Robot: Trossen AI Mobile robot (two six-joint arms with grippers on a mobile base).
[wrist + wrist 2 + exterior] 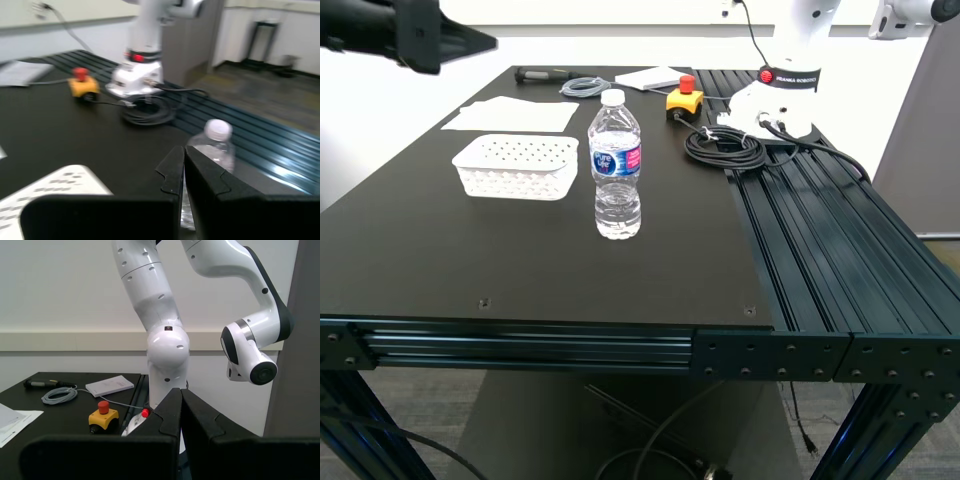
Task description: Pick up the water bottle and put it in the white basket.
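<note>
The water bottle stands upright on the black table, clear and ribbed, with a white cap and a blue and pink label. The white basket sits just to its left in the exterior view, holed and with nothing showing in it. My first gripper is shut and holds nothing; the bottle stands just beyond its tips and the basket's corner lies to one side. My second gripper is shut and holds nothing; it faces a white robot arm, with bottle and basket out of its view. A dark arm part shows at the exterior view's top left.
Another white robot's base stands at the back right with a coiled black cable and a yellow box with a red button. White paper sheets lie behind the basket. Slotted rails form the table's right part.
</note>
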